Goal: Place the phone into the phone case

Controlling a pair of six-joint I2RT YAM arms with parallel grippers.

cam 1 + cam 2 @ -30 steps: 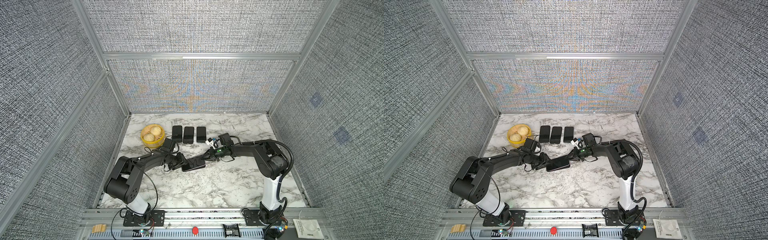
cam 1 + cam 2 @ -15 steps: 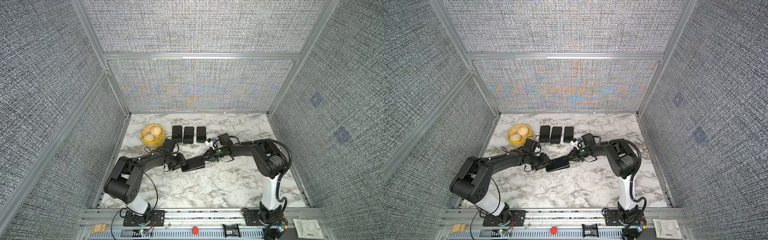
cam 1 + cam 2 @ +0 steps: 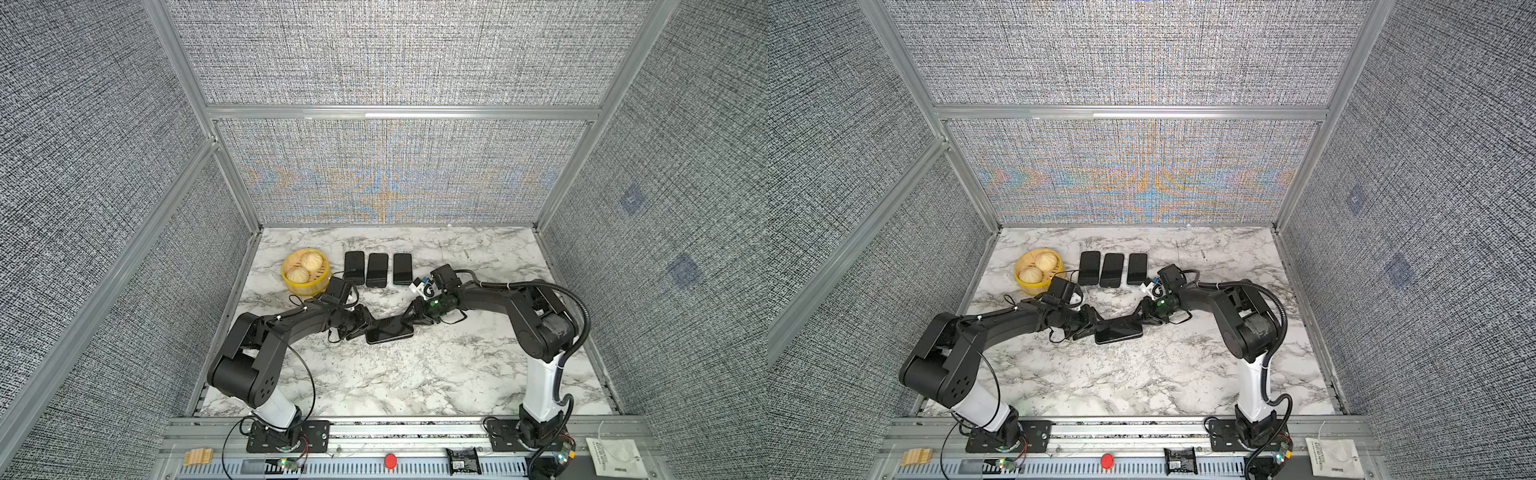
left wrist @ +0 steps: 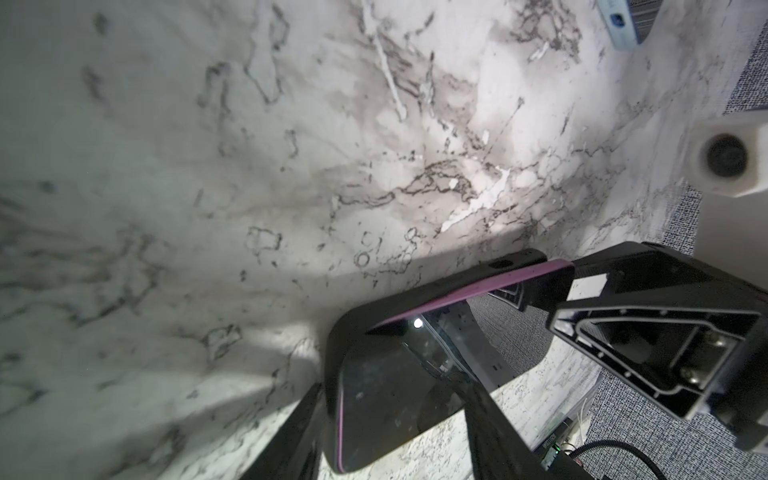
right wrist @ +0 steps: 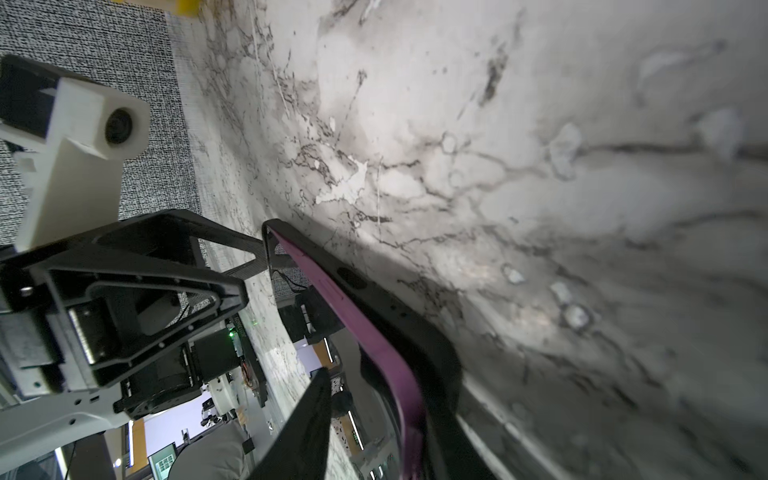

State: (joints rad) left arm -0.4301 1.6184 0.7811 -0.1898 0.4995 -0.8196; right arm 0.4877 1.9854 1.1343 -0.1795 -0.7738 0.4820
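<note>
The phone (image 3: 390,331) lies mid-surface (image 3: 415,374), long axis left-right between my claws, glossy screen up, one purple edge above the matte black phone case (image 5: 399,309) wall. My left claw (image 3: 367,328) is part open at the phone case's left end. My right claw (image 3: 409,320) is at the right end, opening, and both arms reach in low.

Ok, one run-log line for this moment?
phone: partly in phone case, purple edge raised | left gripper: part open at phone case end | right gripper: at opposite end, opening

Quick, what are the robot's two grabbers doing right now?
Left end effector: part open at the phone case.
Right end effector: part open and opening.
</note>
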